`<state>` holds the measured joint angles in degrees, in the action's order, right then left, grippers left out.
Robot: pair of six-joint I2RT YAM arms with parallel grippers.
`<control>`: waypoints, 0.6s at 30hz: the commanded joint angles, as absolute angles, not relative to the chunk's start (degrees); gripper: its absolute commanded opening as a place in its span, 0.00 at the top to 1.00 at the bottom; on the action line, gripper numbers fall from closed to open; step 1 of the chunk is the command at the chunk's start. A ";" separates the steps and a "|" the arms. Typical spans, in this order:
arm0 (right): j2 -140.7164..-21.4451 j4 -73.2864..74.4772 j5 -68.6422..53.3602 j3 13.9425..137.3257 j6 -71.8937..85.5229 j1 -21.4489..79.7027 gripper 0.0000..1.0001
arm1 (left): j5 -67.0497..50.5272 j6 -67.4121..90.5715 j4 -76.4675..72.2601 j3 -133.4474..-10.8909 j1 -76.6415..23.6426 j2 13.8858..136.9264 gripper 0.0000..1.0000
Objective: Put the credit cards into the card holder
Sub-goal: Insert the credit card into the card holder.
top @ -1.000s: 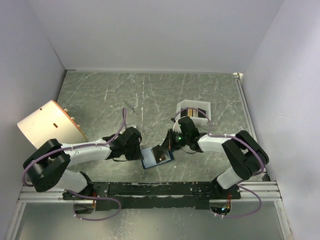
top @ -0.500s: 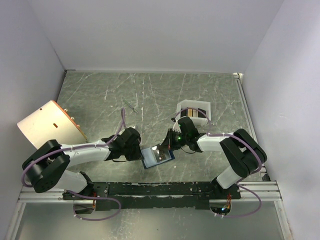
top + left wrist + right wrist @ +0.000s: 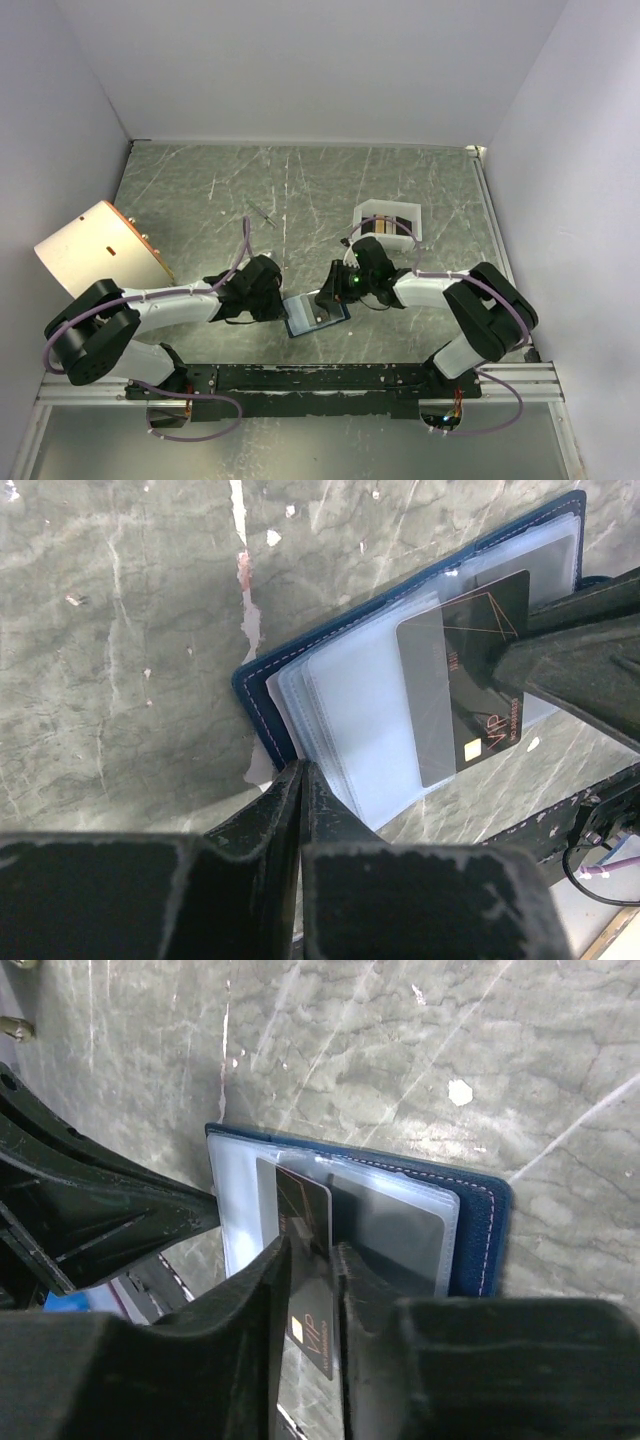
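**Entry: seating the dark card in the open holder**

- Item: card holder (image 3: pixel 315 317); lies open on the table (image 3: pixel 200 200) at the near middle, between the two arms, clear sleeves up.
- Item: dark card (image 3: pixel 445 690); lies flat across the sleeves, one long edge under a clear sleeve and the rest over the holder.
- Left tool (image 3: pixel 302 780): fingers pressed together, tips at the holder's edge; we cannot tell whether they pinch a sleeve or only bear down on it.
- Right tool (image 3: pixel 310 1250): fingers a little apart, the card's face showing in the gap; we see no firm pinch on it.
- White tray (image 3: pixel 365 212): farther back, to the right; it seems to hold more cards, too small to be sure.

Handling, as we judge it:
- keep the left tool bearing on the holder so that it cannot skid;
- push the card sideways, long edge first, square to one pocket mouth;
- keep it flat, since a tilted corner would catch a neighbouring sleeve;
- hold the holder down until the card is fully in the pocket.
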<state>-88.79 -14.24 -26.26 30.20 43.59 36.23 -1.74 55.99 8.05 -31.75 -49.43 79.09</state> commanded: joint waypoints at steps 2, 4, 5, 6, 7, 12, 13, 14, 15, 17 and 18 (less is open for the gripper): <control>-85.43 -5.85 -21.98 31.94 41.69 36.85 0.69 | -2.31 55.87 8.15 -30.67 -50.10 80.17 0.87; -85.07 -3.87 -21.60 32.86 40.97 36.95 0.66 | -2.44 55.97 7.55 -30.39 -50.12 79.94 0.87; -85.01 -3.24 -21.40 33.05 40.67 36.95 0.65 | -2.67 56.04 7.26 -30.31 -50.17 79.89 0.87; -84.87 -2.91 -21.41 33.16 40.47 37.07 0.64 | -2.71 56.15 7.11 -30.18 -50.11 79.89 0.87; -84.82 -2.64 -21.36 33.21 40.43 37.21 0.64 | -2.66 56.15 7.12 -30.23 -50.10 80.00 0.87; -84.98 -2.59 -21.36 32.76 40.13 37.66 0.64 | -3.25 55.74 6.51 -30.76 -50.18 80.24 0.86; -85.02 -2.71 -21.67 32.82 40.02 37.68 0.66 | -3.41 55.72 6.30 -30.68 -50.12 80.18 0.86; -85.06 -2.72 -21.82 32.99 39.99 37.85 0.68 | -3.32 55.74 6.39 -30.71 -50.10 80.16 0.86; -84.97 -2.83 -21.94 33.05 39.99 37.96 0.69 | -3.29 55.76 6.48 -30.76 -50.21 80.07 0.86; -84.54 -3.62 -22.18 32.98 40.43 38.46 0.71 | -3.31 55.68 6.69 -30.91 -50.13 80.22 0.86; -84.47 -4.09 -22.42 32.96 40.78 38.83 0.72 | -3.34 55.70 6.70 -31.08 -50.16 80.24 0.86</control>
<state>-85.52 -5.04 -22.63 32.64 41.10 37.58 -2.15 55.99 6.96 -31.48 -49.67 79.24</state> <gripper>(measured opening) 0.293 0.139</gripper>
